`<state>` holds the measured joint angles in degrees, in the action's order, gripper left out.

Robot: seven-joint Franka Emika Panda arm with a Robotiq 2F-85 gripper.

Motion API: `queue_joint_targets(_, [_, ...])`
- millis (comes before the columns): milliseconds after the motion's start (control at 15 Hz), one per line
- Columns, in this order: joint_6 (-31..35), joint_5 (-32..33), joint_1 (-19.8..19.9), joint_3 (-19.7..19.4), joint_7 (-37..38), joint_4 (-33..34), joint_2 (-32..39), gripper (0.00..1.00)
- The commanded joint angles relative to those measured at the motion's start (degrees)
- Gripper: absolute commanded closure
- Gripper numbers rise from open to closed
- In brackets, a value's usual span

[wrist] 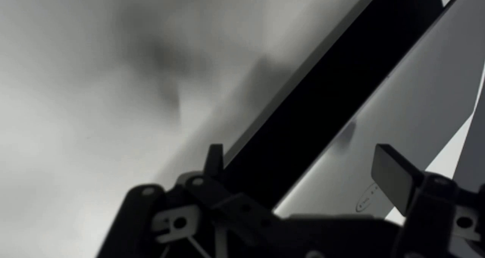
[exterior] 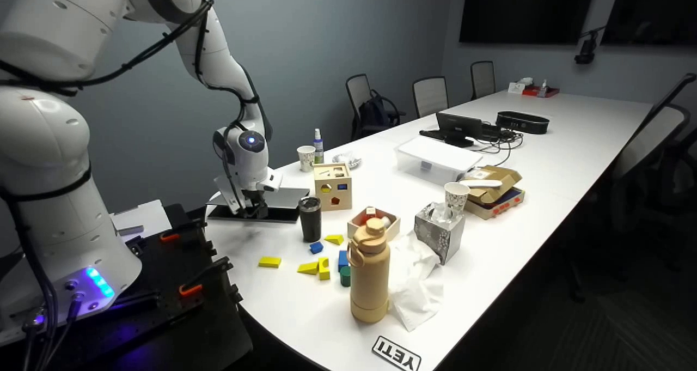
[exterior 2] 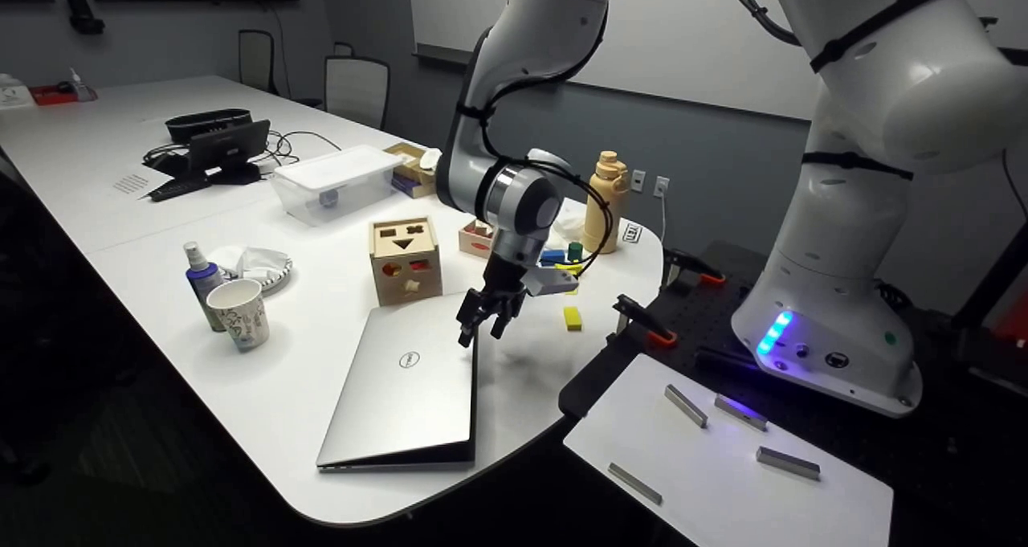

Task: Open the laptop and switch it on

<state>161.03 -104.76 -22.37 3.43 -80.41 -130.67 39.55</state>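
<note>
A silver laptop (exterior 2: 409,378) lies near the table's edge, its lid slightly raised, with a dark gap under the lid's free edge. It also shows in an exterior view (exterior: 288,198) behind the arm. The keyboard and power button are hidden. My gripper (exterior 2: 480,338) is open and empty at the lid's raised edge. In the wrist view my gripper (wrist: 303,157) has its fingers wide apart. The lid (wrist: 363,148) and dark gap show between them, one finger on the lid side, the other on the table side. I cannot tell whether a finger touches the lid.
A wooden shape box (exterior 2: 405,266) stands close behind the laptop. A black tumbler (exterior: 311,221) stands beside it. A paper cup (exterior 2: 239,314) and spray bottle (exterior 2: 203,282) stand on its far side. Yellow blocks (exterior: 269,262) and a tan bottle (exterior: 370,275) are on the table.
</note>
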Motion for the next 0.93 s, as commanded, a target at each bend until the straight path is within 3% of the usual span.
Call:
queue_joint_targets(0, [0.7, -6.7, -1.2, -0.5, -5.5, 5.2, 4.7, 0.0])
queue_joint_targets(400, [0.4, -12.9, -1.7, -0.5, -11.0, 8.4, 5.5, 0.0])
queue_joint_targets(867, [0.2, -14.4, -3.0, 0.5, -12.3, 9.5, 3.9, 0.0])
